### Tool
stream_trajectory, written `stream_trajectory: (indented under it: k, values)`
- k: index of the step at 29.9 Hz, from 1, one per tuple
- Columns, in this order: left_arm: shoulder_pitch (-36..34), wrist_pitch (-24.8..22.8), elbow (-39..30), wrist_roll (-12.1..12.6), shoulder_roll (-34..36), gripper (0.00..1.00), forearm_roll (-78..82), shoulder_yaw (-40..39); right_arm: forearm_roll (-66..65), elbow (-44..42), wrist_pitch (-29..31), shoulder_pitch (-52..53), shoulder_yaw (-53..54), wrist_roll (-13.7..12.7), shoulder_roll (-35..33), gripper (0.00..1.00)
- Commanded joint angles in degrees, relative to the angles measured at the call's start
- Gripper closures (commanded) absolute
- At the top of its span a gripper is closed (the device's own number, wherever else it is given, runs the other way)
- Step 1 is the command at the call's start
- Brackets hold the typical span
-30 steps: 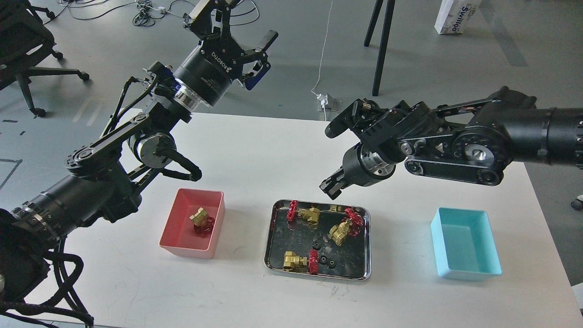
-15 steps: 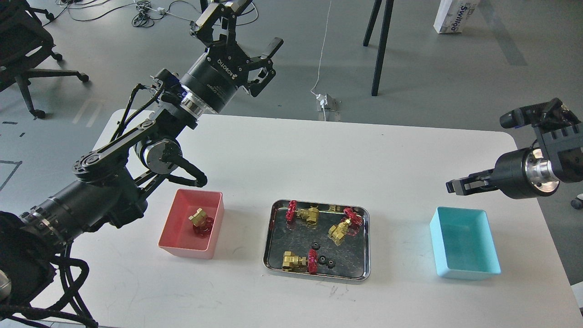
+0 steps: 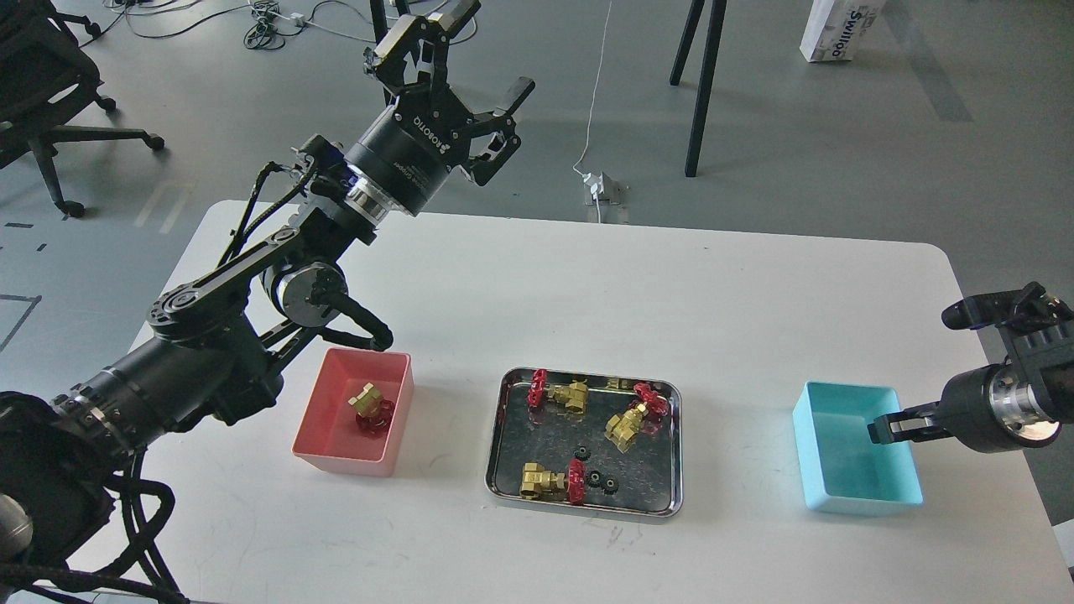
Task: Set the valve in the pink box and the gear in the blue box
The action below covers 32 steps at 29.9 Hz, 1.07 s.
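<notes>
One valve (image 3: 370,406) lies in the pink box (image 3: 323,424) at the left. Three more valves (image 3: 557,393) (image 3: 631,419) (image 3: 550,482) and three tiny black gears (image 3: 595,478) lie in the steel tray (image 3: 497,470) at the middle. The blue box (image 3: 843,474) stands at the right, and I see nothing inside it. My left gripper (image 3: 468,60) is open and empty, raised high beyond the table's far edge. My right gripper (image 3: 877,429) reaches in from the right over the blue box's right side. Its dark fingers look close together, and no gear shows between them.
The white table (image 3: 713,302) holds only the two boxes and the tray. An office chair (image 3: 50,101), cables and a black stand's legs (image 3: 701,92) are on the floor beyond the table.
My right arm has swung from above the tray's far edge out to the right, then down over the blue box. My left gripper has drifted slightly right, still open.
</notes>
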Motion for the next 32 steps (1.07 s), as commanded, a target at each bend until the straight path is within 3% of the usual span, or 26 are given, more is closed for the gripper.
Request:
stream_trajectory:
  k: [1, 5, 7, 11, 13, 16, 19, 21, 23, 26, 32]
  values:
    - [0.01, 0.06, 0.0, -0.01, -0.35, 0.09, 0.0, 0.0, 0.51, -0.02, -1.22, -0.13, 1.05, 0.3, 0.02, 0.0]
    - [-0.07, 0.06, 0.0, -0.01, -0.26, 0.09, 0.0, 0.0, 0.86, -0.28, -4.82, -0.13, 3.85, 0.57, -0.15, 0.0]
    - [-0.07, 0.32, 0.18, -0.01, -0.08, 0.09, 0.09, 0.08, 5.14, -1.07, -9.38, -0.21, 7.71, 0.66, 0.02, 0.0]
    - [-1.04, 1.2, 2.19, -0.01, 0.09, 0.09, 0.26, 0.0, 28.65, -4.58, -17.56, -0.48, 16.41, 1.27, 4.23, 0.0]
    - [-1.74, 0.59, 4.74, -0.01, 0.27, 0.09, 0.17, -0.09, 42.55, -8.0, -18.19, -0.65, 19.76, 4.94, 6.87, 0.0]
    - [-3.15, -0.11, 7.99, -0.01, 0.62, 0.09, 0.09, 0.08, 60.13, -16.07, -16.71, -1.88, 23.8, 15.48, 12.22, 0.0]
    - [-4.2, -1.84, 9.23, -0.01, 1.5, 0.09, -0.09, 0.09, 73.6, -25.56, -8.73, -3.46, 27.32, 20.51, 18.64, 0.0]
    - [-4.29, -1.84, 10.19, -0.01, 1.85, 0.09, -0.18, -0.79, 78.8, -31.46, 0.22, -5.48, 31.0, 22.01, 23.12, 0.0]
    - [-4.47, -1.84, 12.03, -0.01, 1.94, 0.08, -0.26, -3.5, 80.23, -36.03, 0.32, -8.72, 37.05, 23.85, 26.46, 0.0]
    - [-4.29, -1.84, 16.16, -0.01, 1.76, 0.06, -0.7, -7.9, 80.23, -39.21, 0.32, -13.29, 45.76, 24.13, 28.84, 0.0]
    - [-3.68, -1.84, 16.44, -0.01, 0.01, 0.06, -1.5, -9.67, 80.23, -40.1, 0.32, -15.51, 50.35, 24.47, 32.81, 0.0]
